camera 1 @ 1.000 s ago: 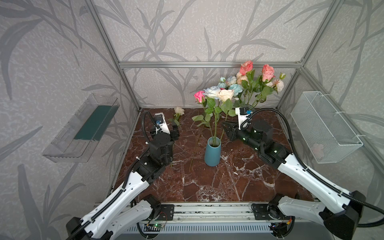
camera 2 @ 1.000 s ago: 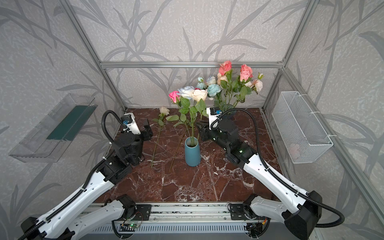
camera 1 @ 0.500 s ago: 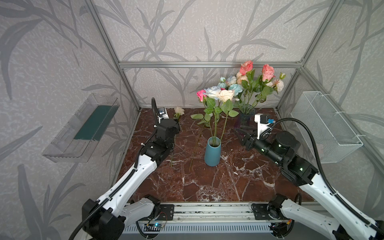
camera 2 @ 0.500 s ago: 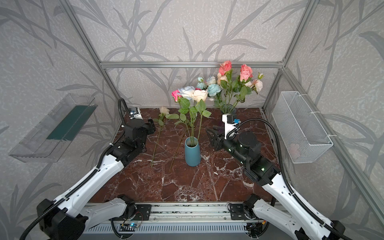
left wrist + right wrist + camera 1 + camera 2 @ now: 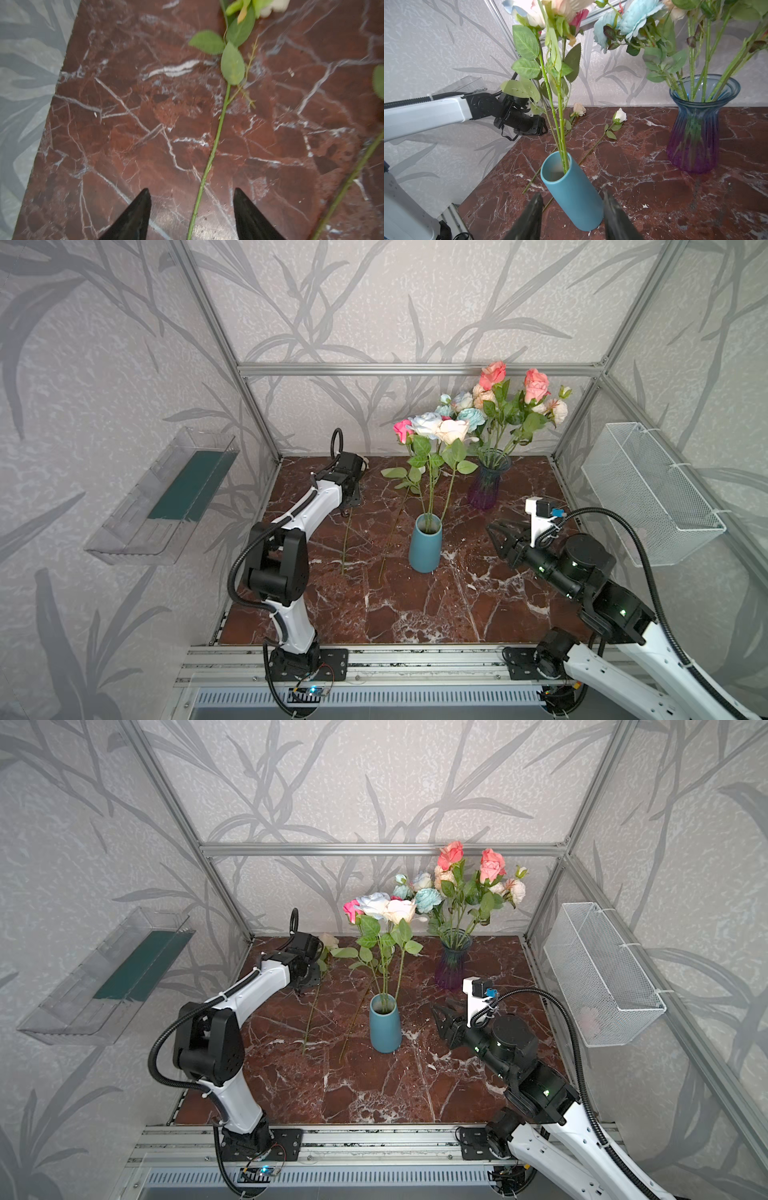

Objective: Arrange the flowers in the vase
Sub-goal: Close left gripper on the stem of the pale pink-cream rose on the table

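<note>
A: How many flowers (image 5: pixel 426 425)?
B: Three stand in the teal vase (image 5: pixel 424 547), mid-frame in both top views. Two loose stems (image 5: pixel 346 539) lie on the worktop (image 5: pixel 415 614) to its left, and a bunch fills the glass vase (image 5: pixel 488 485), upper right.
A: The arms?
B: The left fingers (image 5: pixel 135 216), wide apart, straddle one stem and grip nothing. The right fingers (image 5: pixel 529 218), half-open and empty, hover right of the teal vase.

Matt teal vase (image 5: pixel 424 549), glossy marble tabletop (image 5: pixel 415 614) — white-veined

Both top views look down from high in front over the whole table (image 5: pixel 415 614). The left wrist camera faces it closely; the right wrist camera looks low across at the blue vase (image 5: pixel 575 203).
</note>
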Controlling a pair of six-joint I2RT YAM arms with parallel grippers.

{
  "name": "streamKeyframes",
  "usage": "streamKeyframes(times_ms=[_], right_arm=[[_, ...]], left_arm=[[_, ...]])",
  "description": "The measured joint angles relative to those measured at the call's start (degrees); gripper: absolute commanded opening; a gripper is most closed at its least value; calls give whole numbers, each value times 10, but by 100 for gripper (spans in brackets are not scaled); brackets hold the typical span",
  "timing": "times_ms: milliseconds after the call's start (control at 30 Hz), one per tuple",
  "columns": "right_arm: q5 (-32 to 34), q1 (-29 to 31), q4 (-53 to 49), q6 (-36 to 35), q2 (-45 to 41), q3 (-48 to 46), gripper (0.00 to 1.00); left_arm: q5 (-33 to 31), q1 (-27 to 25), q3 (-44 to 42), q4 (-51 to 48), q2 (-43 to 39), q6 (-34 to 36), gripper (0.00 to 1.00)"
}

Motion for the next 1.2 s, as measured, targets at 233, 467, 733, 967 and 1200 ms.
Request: streamKeyframes(times_ms=[233, 467, 733, 967, 1200], right_arm=[[-7, 0, 7, 13, -6, -27, 48], [-16, 0, 23, 19, -8, -50, 48], [-17, -2, 28, 25, -23, -73, 48], [-16, -3, 28, 28, -31, -74, 48], [-9, -3, 27, 29, -41, -74, 48]], left_arm=[[57, 0, -85, -24, -46, -57, 59], [110, -1, -241, 1, -106, -109, 53], [126, -16, -299, 47, -106, -129, 43], [111, -47, -310, 66, -101, -140, 31], [89, -64, -322, 82, -100, -145, 15]])
